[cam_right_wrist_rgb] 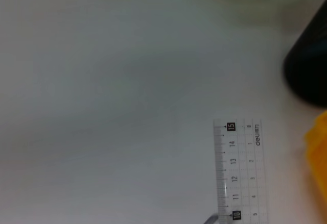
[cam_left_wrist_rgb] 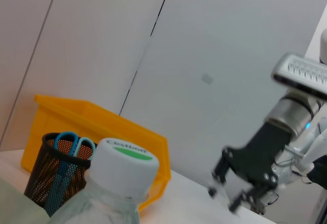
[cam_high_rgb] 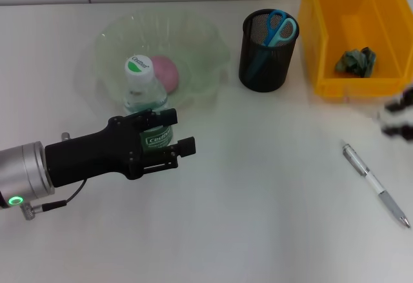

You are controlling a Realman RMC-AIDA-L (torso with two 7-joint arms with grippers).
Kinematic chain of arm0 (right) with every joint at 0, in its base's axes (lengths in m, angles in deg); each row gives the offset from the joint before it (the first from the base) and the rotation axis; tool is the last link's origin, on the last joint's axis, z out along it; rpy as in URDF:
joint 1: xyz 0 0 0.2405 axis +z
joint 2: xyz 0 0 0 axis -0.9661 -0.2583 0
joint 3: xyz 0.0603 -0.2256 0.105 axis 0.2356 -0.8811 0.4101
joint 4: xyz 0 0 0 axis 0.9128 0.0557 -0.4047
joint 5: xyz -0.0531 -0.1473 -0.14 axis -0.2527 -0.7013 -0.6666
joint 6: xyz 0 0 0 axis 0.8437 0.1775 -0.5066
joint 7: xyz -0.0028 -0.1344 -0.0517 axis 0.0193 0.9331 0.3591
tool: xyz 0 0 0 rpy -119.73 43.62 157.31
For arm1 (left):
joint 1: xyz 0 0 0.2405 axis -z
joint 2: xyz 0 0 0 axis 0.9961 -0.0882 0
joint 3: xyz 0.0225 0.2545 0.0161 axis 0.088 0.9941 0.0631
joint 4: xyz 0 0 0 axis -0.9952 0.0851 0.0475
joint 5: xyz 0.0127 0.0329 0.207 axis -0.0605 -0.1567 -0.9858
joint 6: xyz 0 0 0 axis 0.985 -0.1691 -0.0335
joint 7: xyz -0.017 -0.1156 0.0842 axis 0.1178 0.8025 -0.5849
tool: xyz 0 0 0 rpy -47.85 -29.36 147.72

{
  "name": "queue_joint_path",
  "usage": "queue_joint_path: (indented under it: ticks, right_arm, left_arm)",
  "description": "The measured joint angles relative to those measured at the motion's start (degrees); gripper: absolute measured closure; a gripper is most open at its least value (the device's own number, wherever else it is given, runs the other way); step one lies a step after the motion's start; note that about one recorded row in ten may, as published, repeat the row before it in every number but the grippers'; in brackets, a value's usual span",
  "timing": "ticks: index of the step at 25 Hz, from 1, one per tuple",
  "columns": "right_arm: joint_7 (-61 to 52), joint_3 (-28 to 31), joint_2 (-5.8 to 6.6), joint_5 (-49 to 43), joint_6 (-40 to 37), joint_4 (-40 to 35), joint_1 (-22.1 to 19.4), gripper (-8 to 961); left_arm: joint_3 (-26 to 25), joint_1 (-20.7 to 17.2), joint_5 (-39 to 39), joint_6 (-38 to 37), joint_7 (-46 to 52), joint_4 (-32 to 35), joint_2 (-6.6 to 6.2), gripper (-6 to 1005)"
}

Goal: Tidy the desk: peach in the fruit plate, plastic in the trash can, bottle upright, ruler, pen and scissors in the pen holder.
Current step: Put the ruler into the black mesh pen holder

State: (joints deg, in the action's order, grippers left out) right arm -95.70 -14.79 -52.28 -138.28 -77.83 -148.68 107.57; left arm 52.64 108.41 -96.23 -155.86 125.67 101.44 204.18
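My left gripper (cam_high_rgb: 177,132) is shut on the label band of a clear bottle (cam_high_rgb: 143,89) with a white cap (cam_left_wrist_rgb: 124,164). The bottle is upright at the near edge of the clear fruit plate (cam_high_rgb: 206,44). In the plate lies the pink peach (cam_high_rgb: 166,71). Blue scissors (cam_high_rgb: 280,27) stand in the black mesh pen holder (cam_high_rgb: 266,60). Crumpled green plastic (cam_high_rgb: 356,61) lies in the yellow trash can (cam_high_rgb: 335,12). A silver pen (cam_high_rgb: 376,184) lies on the desk at the right. My right gripper (cam_high_rgb: 397,119), blurred at the right edge, holds the clear ruler (cam_right_wrist_rgb: 240,173).
The white desk top (cam_high_rgb: 258,199) stretches between the two arms. The left wrist view shows the pen holder (cam_left_wrist_rgb: 51,175), the trash can (cam_left_wrist_rgb: 97,124) and my right gripper (cam_left_wrist_rgb: 232,193) against a pale wall.
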Motion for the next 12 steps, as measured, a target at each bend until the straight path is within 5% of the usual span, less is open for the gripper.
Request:
queue_joint_path:
  ticks: [6, 12]
  right_arm:
    - [-6.87, 9.58, -0.57, 21.68, 6.27, 3.39, -0.89, 556]
    - [-2.70, 9.61, -1.00, 46.48, 19.73, 24.34, -1.11, 548]
  left_arm:
    - [0.00, -0.10, 0.00, -1.47, -0.40, 0.33, -0.03, 201]
    - [0.26, -0.71, -0.03, -3.51, -0.55, 1.44, 0.09, 201]
